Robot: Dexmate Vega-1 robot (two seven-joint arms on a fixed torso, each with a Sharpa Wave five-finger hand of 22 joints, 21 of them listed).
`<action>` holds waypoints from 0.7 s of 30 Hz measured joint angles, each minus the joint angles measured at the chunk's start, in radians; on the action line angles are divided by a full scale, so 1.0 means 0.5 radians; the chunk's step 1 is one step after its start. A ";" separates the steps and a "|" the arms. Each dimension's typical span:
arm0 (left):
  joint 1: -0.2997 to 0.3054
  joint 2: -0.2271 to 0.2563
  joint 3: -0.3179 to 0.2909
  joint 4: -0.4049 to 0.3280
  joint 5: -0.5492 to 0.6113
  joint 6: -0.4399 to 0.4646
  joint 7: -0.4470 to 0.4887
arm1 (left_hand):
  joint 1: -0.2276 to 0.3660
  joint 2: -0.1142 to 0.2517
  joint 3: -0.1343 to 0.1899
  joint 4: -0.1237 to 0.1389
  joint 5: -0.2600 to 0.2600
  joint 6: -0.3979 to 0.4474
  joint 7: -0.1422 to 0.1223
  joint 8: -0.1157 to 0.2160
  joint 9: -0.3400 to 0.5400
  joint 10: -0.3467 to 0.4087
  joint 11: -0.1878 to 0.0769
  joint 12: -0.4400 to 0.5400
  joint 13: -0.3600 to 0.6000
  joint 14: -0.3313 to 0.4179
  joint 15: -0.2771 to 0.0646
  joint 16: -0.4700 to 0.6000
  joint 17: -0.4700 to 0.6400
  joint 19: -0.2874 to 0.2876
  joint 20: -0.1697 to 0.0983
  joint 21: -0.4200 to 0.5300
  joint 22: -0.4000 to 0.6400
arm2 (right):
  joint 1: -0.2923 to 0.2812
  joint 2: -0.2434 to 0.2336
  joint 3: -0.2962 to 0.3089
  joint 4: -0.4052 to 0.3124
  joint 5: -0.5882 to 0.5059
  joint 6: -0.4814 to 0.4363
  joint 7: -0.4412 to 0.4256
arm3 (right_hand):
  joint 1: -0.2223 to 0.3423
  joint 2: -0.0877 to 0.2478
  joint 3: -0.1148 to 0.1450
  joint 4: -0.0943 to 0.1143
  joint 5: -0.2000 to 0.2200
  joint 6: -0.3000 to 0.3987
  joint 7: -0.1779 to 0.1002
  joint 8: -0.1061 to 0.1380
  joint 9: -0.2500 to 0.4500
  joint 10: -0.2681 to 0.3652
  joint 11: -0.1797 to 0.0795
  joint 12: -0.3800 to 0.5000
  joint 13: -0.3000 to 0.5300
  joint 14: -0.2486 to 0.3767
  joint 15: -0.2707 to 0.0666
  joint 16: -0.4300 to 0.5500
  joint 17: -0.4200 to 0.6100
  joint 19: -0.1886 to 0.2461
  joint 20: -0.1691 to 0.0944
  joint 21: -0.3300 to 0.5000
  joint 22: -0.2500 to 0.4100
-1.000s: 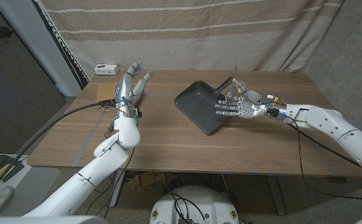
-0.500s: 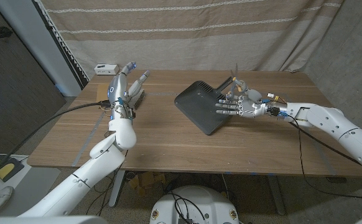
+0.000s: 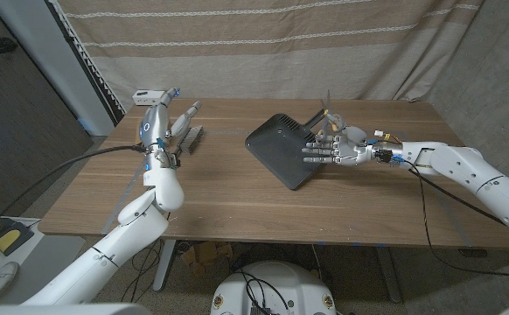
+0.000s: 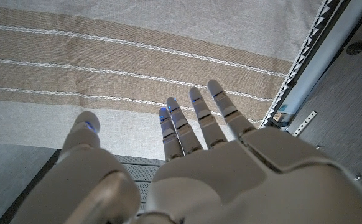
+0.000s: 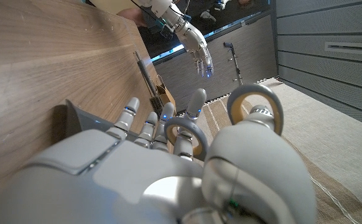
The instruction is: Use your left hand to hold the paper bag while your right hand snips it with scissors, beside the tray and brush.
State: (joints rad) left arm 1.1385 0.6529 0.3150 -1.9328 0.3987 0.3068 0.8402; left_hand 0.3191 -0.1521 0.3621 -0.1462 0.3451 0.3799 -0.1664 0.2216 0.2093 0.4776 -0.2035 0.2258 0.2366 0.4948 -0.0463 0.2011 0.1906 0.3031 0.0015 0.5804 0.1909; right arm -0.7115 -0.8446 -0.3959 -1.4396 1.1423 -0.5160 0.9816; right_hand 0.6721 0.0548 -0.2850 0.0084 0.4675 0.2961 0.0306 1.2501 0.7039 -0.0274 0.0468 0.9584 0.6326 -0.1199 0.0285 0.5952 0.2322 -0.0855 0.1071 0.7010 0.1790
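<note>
Scissors point(image 3: 328, 112) gripped in my right hand point(image 3: 335, 150), over tray point(image 3: 281, 149). Left hand point(image 3: 160, 122) raised at ten o'clock, fingers spread, empty. Next: find the bag, which I can't see.

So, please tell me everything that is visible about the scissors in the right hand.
The scissors are held in the right hand, above the far edge of the dark tray. In the right wrist view, two pale grey ring handles show, looking like plastic or painted metal, with the hand's fingers through or against them. In the head view, thin blades point up and away from the table; whether they are open or closed cannot be told. Nothing else touches the scissors.
</note>
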 measured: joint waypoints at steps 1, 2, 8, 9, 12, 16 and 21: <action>0.006 0.005 -0.007 -0.003 0.001 0.008 0.002 | 0.000 0.000 0.000 0.000 0.000 0.000 0.000 0.000 0.000 0.000 0.000 -0.008 0.000 0.000 0.000 -0.003 0.000 0.000 0.000 0.000 0.000 | 0.003 -0.002 -0.006 -0.002 0.000 0.000 0.000 | 0.000 0.000 -0.003 -0.003 0.000 0.000 0.000 0.000 0.000 0.000 0.000 0.000 0.000 0.000 0.000 0.000 0.000 0.000 0.000 -0.004 0.000; 0.006 0.005 -0.007 -0.003 0.001 0.011 0.003 | 0.000 0.000 0.000 0.000 0.000 0.000 0.000 0.000 0.000 0.000 0.000 -0.008 0.000 0.000 0.000 -0.003 0.000 0.000 0.000 0.000 0.000 | 0.005 -0.003 -0.009 -0.003 -0.006 -0.002 0.005 | 0.000 0.000 -0.006 -0.006 0.000 0.000 0.000 0.000 0.000 0.000 0.000 0.000 0.004 0.000 0.000 0.000 0.000 0.000 0.000 -0.004 0.000; 0.019 0.012 -0.020 -0.007 0.002 0.030 0.014 | 0.000 0.000 0.000 0.000 0.000 0.000 0.000 0.000 0.000 -0.007 0.007 -0.008 0.000 -0.011 -0.011 -0.003 0.000 -0.008 -0.008 -0.007 -0.004 | 0.033 -0.014 -0.046 -0.009 -0.023 -0.009 0.020 | 0.000 0.000 -0.008 -0.008 0.000 0.000 0.000 0.000 0.000 0.000 0.000 0.000 0.010 0.000 0.000 0.000 0.000 0.000 0.000 -0.009 0.000; 0.019 0.012 -0.020 -0.007 0.002 0.030 0.015 | 0.001 0.001 0.000 0.000 0.000 0.000 0.000 0.000 0.000 -0.007 0.007 -0.015 0.000 -0.011 -0.011 -0.003 0.000 -0.008 -0.007 -0.007 -0.008 | 0.040 -0.015 -0.054 -0.009 -0.023 -0.009 0.020 | 0.000 0.000 -0.008 -0.008 0.000 0.000 0.000 0.000 0.000 0.000 0.000 0.000 0.009 0.000 0.000 0.000 0.000 0.000 0.000 -0.012 0.000; 0.031 0.017 -0.027 -0.008 0.002 0.030 0.017 | 0.011 0.011 0.000 0.000 0.000 0.000 0.000 0.000 0.000 -0.015 -0.001 -0.015 0.000 -0.011 -0.011 -0.003 0.000 -0.007 -0.007 -0.007 -0.010 | 0.060 -0.020 -0.077 -0.009 -0.067 -0.034 0.070 | 0.000 0.000 -0.008 -0.008 0.000 0.000 0.000 0.008 0.000 0.000 0.000 0.000 0.009 0.000 0.000 0.000 0.000 0.000 0.000 -0.012 0.000; 0.032 0.017 -0.027 -0.008 -0.004 0.030 0.020 | 0.011 0.011 0.000 0.000 0.000 0.000 0.000 0.000 0.000 -0.015 -0.001 -0.015 -0.004 -0.011 -0.011 -0.003 0.000 -0.007 -0.007 -0.007 -0.010 | 0.089 -0.029 -0.119 -0.009 -0.078 -0.043 0.085 | 0.000 0.000 -0.008 -0.008 0.000 0.001 -0.001 0.008 0.000 0.000 0.000 -0.005 0.009 0.000 0.000 0.000 0.000 0.011 0.011 -0.013 0.000; 0.035 0.012 -0.025 0.003 -0.015 0.023 0.025 | 0.011 0.011 0.000 0.000 0.000 0.000 0.000 0.000 0.000 -0.015 -0.001 -0.015 -0.009 -0.010 -0.011 -0.002 0.000 -0.007 -0.007 -0.015 -0.010 | 0.111 -0.036 -0.157 -0.010 -0.124 -0.077 0.145 | 0.000 0.000 -0.008 -0.008 0.000 0.001 -0.001 0.008 0.000 0.000 0.000 -0.006 0.010 0.011 0.011 0.000 0.000 0.011 0.011 -0.019 0.000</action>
State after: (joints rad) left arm 1.1558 0.6588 0.3028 -1.9314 0.3912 0.3181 0.8527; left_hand 0.3244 -0.1467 0.3622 -0.1462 0.3451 0.3801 -0.1663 0.2217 0.2094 0.4702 -0.2037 0.2181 0.2321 0.4895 -0.0517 0.2000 0.1908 0.2995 -0.0021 0.5729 0.1859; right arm -0.6559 -0.8626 -0.4743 -1.4446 1.0801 -0.5544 1.0542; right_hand 0.6721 0.0548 -0.2890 0.0044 0.4675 0.2964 0.0303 1.2540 0.7040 -0.0275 0.0469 0.9554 0.6377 -0.1143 0.0340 0.5952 0.2323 -0.0800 0.1127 0.6915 0.1790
